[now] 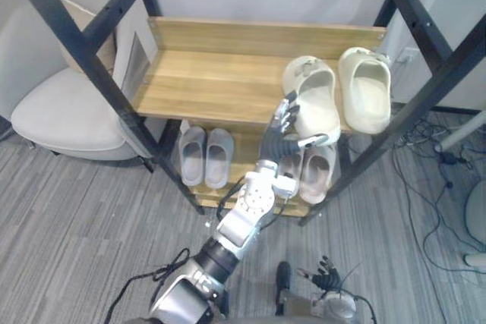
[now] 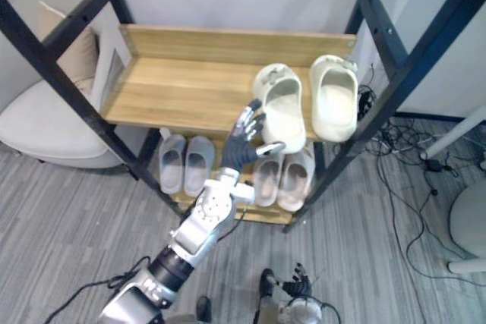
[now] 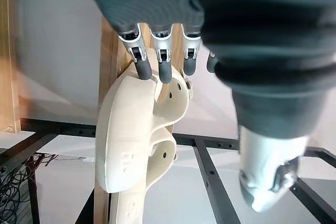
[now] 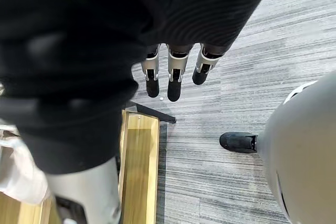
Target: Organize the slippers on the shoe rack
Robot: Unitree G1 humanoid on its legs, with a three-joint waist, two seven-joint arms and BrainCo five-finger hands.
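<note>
From the head views, the shoe rack (image 1: 205, 73) stands against the wall, a black frame with wooden shelves. Two cream slippers sit towards the right of the top shelf. The left hand (image 1: 277, 142) reaches up to the nearer cream slipper (image 1: 315, 104), whose near end hangs out past the shelf's front edge. The second cream slipper (image 1: 366, 89) lies just beside it, its near end also out past the edge. The left wrist view adds detail: the fingers (image 3: 144, 66) are straight, with their dark tips resting against the slipper's rounded side. The thumb (image 3: 268, 182) is held well apart and grips nothing. In that close view the slipper is thick, smooth and moulded, with small round holes in its upper part. On the lower shelf a grey pair (image 1: 205, 155) sits to the left and a beige pair (image 1: 311, 168) to the right. The arm partly covers the beige pair, so its left slipper is hard to make out. The right hand (image 1: 325, 272) hangs low near the robot's body. Its own wrist view shows relaxed, straight fingers (image 4: 175, 85) holding nothing above the grey floor (image 4: 226, 98), beside the end of a wooden board (image 4: 139, 166). A pale chair (image 1: 61, 111) is cut off by the rack's frame on the left.
</note>
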